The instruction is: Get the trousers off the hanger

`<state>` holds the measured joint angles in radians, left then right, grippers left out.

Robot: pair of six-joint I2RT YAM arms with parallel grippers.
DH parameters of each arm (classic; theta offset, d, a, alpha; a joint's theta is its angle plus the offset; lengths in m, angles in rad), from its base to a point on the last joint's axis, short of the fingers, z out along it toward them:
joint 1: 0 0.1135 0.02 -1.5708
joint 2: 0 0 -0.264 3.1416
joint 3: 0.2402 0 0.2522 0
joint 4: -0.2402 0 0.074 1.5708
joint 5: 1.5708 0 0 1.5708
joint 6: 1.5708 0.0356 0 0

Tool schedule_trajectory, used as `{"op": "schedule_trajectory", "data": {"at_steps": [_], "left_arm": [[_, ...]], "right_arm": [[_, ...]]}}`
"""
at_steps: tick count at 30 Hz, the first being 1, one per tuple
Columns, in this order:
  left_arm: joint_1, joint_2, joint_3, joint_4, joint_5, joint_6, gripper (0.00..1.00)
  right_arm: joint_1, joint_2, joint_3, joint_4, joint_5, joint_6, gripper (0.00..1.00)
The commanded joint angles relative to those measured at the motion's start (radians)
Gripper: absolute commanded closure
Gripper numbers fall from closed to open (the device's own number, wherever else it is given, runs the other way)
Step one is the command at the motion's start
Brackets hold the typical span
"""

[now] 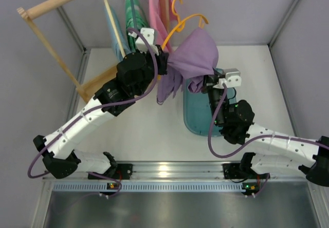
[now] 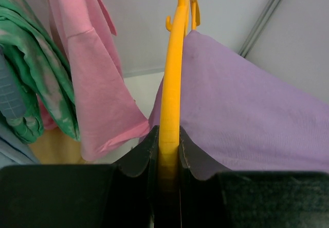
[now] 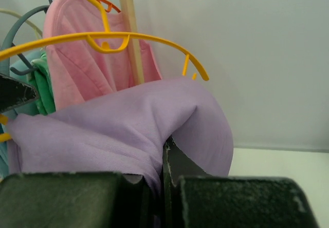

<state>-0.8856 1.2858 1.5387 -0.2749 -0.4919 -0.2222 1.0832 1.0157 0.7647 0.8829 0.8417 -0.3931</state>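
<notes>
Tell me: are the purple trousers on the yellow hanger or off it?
On. The trousers hang draped on the hanger, which the left gripper clamps; the right gripper is shut on a fold of them.

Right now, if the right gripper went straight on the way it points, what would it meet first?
The trousers: the right gripper is shut on a fold, and more purple cloth fills the way ahead. Beyond it probably the hanger, but depth is unclear.
</notes>
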Motion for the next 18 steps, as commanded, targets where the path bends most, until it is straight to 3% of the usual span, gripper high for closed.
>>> {"op": "schedule_trajectory", "data": {"at_steps": [1,9,18], "left_arm": [[0.023,-0.003,0.008,0.160,-0.142,0.023,1.00],[0.023,0.044,-0.012,0.158,-0.191,-0.008,1.00],[0.023,0.087,-0.012,0.111,-0.217,-0.043,1.00]], "right_arm": [[-0.009,-0.061,0.139,-0.031,0.011,0.025,1.00],[-0.009,-0.048,0.405,-0.205,-0.016,0.010,1.00],[-0.009,0.035,0.637,-0.259,-0.041,-0.016,1.00]]}}
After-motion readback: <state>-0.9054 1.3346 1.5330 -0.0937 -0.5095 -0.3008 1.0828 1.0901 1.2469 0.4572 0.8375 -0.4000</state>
